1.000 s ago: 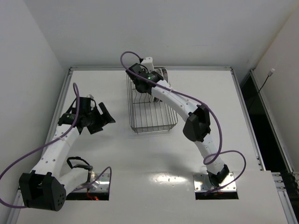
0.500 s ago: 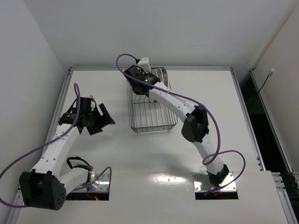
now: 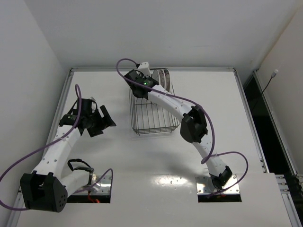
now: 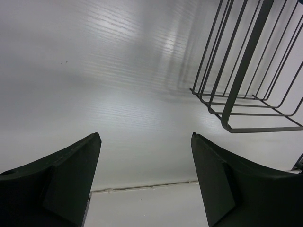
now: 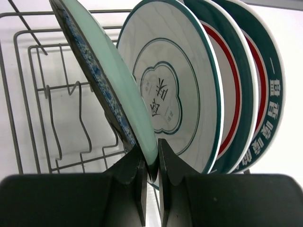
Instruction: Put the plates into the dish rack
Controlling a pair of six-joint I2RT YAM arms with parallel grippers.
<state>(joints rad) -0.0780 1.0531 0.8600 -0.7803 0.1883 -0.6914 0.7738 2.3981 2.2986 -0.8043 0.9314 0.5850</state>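
Observation:
The black wire dish rack (image 3: 150,113) stands at the back middle of the table; its corner shows in the left wrist view (image 4: 246,80). My right gripper (image 5: 150,163) is shut on the rim of the small teal plate (image 5: 106,90), held on edge inside the rack's far end (image 3: 142,78). Right of it stand the pale plate with the dark ring pattern (image 5: 177,94) and two white plates with green-and-red bands (image 5: 258,90), upright between the prongs. My left gripper (image 4: 144,156) is open and empty over bare table, left of the rack (image 3: 102,120).
The white table (image 3: 213,109) is walled at the back and left. The rack's near part holds only upright prongs (image 5: 71,123). Purple cables loop off both arms.
My right gripper has moved down a little at the rack's far end with the teal plate. The left arm has barely moved.

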